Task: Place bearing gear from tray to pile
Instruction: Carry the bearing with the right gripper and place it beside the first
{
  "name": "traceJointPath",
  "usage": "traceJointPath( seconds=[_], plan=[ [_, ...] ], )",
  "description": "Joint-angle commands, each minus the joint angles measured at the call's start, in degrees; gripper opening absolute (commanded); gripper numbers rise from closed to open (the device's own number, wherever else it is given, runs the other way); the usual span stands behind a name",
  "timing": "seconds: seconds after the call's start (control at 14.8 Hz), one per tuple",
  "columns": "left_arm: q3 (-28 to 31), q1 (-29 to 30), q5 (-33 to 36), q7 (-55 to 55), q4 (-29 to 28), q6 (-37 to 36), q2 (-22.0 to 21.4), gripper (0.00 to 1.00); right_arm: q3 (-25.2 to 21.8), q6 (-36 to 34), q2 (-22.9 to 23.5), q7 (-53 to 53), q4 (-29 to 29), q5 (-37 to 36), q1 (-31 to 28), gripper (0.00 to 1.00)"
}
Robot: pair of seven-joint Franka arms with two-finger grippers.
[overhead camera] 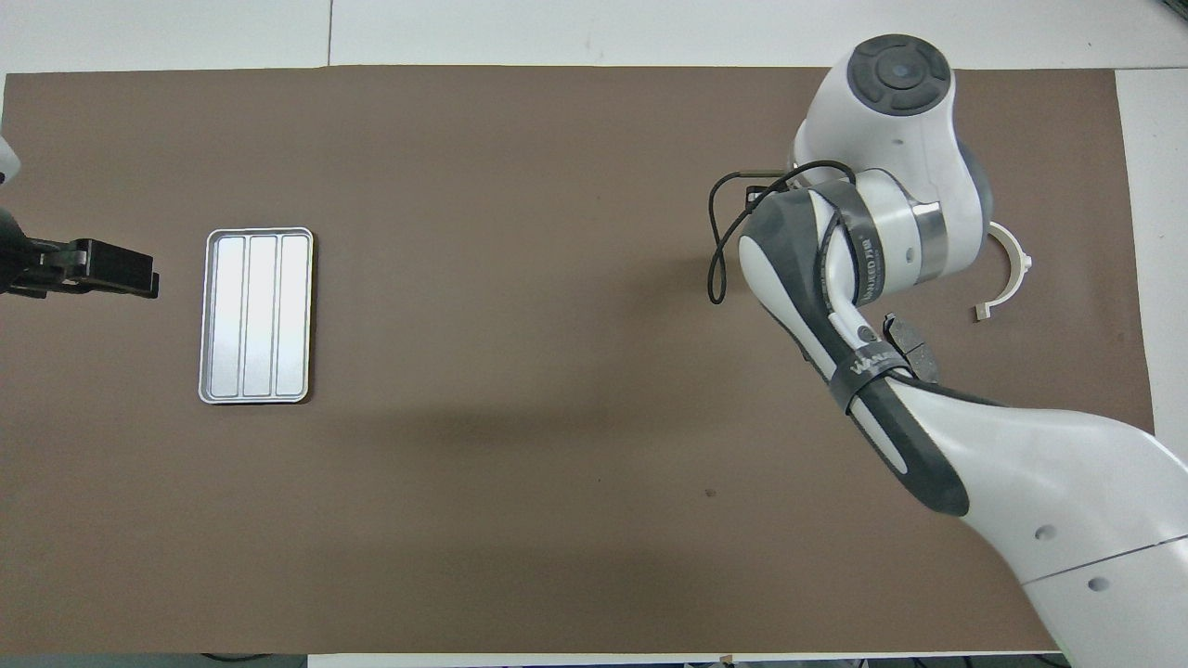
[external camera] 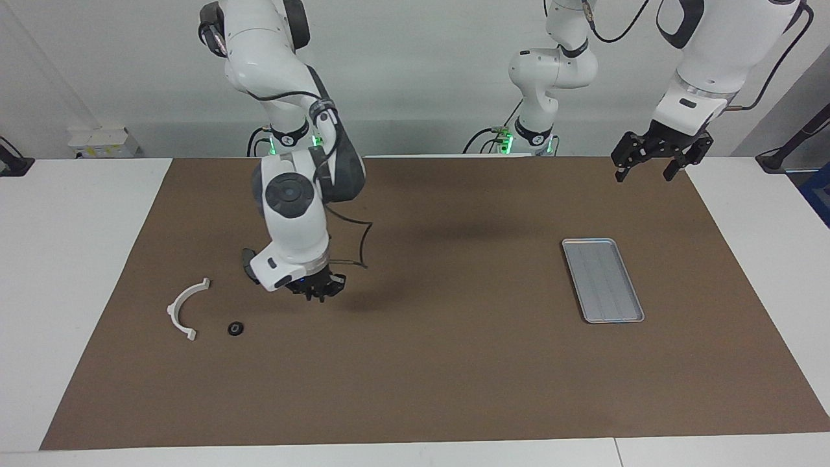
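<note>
The silver tray point(external camera: 603, 279) point(overhead camera: 258, 315) lies empty toward the left arm's end of the mat. One small black bearing gear point(external camera: 236, 329) rests on the mat beside the white bracket point(external camera: 185, 308) point(overhead camera: 1012, 269) of the pile. My right gripper point(external camera: 319, 292) hangs low over the pile, shut. I see nothing showing between its tips. The right wrist covers one brake pad. Only an edge of the other brake pad point(external camera: 248, 263) point(overhead camera: 914, 348) shows. In the overhead view the right arm hides its gripper and the bearing gear. My left gripper point(external camera: 643, 174) point(overhead camera: 148, 278) waits open in the air.
A brown mat point(external camera: 415, 376) covers most of the white table. A black cable point(external camera: 360, 243) loops off the right wrist. Bare mat stretches between the pile and the tray.
</note>
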Motion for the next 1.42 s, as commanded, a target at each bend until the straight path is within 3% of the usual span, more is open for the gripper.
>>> traceJointPath(
  seconds=[0.0, 0.34, 0.68, 0.75, 0.81, 1.35],
  plan=[
    [0.32, -0.66, 0.9, -0.05, -2.82, 1.7, -2.12, 1.0, 1.02, 8.51, 0.26, -7.51, -5.51, 0.15, -3.44, 0.0],
    [0.32, -0.57, 0.9, -0.14, -2.99, 1.97, -2.12, 1.0, 1.02, 19.51, 3.25, -12.18, -9.21, 0.15, -6.69, 0.0],
    [0.32, -0.75, 0.9, -0.31, -2.99, 2.14, -2.12, 1.0, 1.02, 20.05, 3.52, -12.71, -9.66, 0.41, -7.58, 0.0],
    [0.32, -0.75, 0.9, -0.31, -3.08, 2.14, -2.21, 1.0, 1.02, 19.97, 3.52, -12.45, -9.66, 0.5, -7.49, 0.32],
    [0.32, -0.75, 0.9, -0.31, -3.17, 2.14, -2.21, 1.0, 1.02, 19.97, 3.34, -12.1, -9.66, 0.59, -7.49, 0.99],
    [0.32, -0.57, 0.9, -0.75, -3.61, 2.06, -2.3, 1.0, 1.02, 18.21, -0.26, -11.48, -9.66, 0.59, -7.4, 1.0]
  ],
)
